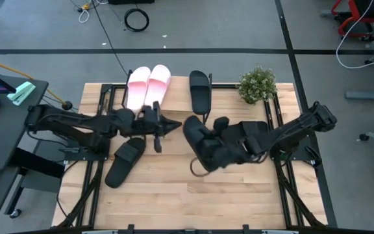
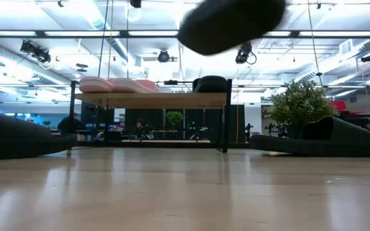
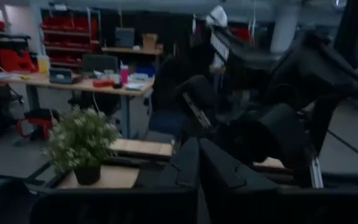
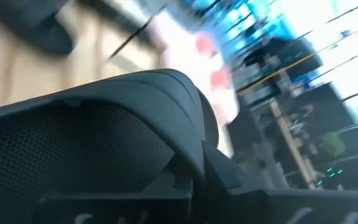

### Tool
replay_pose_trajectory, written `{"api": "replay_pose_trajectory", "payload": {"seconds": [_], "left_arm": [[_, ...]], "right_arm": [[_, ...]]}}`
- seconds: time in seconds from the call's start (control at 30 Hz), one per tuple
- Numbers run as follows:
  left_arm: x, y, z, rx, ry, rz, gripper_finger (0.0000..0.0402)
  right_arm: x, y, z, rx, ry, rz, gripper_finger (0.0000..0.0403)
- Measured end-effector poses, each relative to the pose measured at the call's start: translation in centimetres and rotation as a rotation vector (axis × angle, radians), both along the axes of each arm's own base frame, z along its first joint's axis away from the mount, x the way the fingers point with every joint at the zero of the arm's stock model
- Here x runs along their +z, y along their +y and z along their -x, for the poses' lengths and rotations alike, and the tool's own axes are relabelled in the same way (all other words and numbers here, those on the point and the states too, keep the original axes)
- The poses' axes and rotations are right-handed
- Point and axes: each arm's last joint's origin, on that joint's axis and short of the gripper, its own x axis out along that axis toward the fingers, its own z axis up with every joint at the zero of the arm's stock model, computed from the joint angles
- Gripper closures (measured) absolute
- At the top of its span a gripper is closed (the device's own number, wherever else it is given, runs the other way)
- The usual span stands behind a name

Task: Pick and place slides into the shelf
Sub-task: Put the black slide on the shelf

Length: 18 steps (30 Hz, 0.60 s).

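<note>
My right gripper [image 1: 221, 148] is shut on a black slide [image 1: 199, 138], held high over the table's middle and showing at the top of the low view [image 2: 230, 22]. My left gripper [image 1: 171, 126] is shut and empty, hovering near the shelf's front edge, left of the held slide. Two pink slides [image 1: 149, 83] and one black slide [image 1: 200, 91] lie soles down on the shelf's top board [image 1: 177, 97]. Another black slide [image 1: 123, 160] lies flat on the table, below the left arm. A further one [image 2: 320, 138] rests on the table at the right. My right gripper holds the black slide, coming at it from the table's right. The slide [image 4: 104, 137] fills the left and lower part of the wrist view, and the fingers are on the edge of its strap. The slide is lifted clear of the table, high above it [image 2: 230, 22].
A small potted plant [image 1: 257, 84] stands on the table just right of the shelf. Shelf legs [image 2: 225, 125] stand on the table's far part. Open tabletop [image 1: 193, 195] lies toward the near edge. A cluttered side table stands off the table's left.
</note>
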Motion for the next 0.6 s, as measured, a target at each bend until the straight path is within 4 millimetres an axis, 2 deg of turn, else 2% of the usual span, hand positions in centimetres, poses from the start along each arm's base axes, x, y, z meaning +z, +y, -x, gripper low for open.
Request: {"api": "replay_pose_trajectory", "payload": {"seconds": [0.13,0.33,0.5,0.6], "left_arm": [[1.6,0.7,1.5,0.025,-0.062,-0.026,0.0374],[3.1,1.4,3.3,0.054,-0.125,-0.037,0.0384],[3.3,1.4,3.7,0.061,-0.123,-0.080,0.0392],[3.2,1.4,3.7,0.060,-0.107,-0.082,0.0390]], "right_arm": [[1.8,-2.7,-2.1,0.007,-0.100,0.087,0.0388],[3.7,-8.4,-4.5,0.001,-0.214,0.118,0.0391],[3.3,-13.6,-7.2,-0.037,-0.194,0.118,0.0388],[3.2,-15.9,-9.2,-0.085,-0.178,0.142,0.0389]]}}
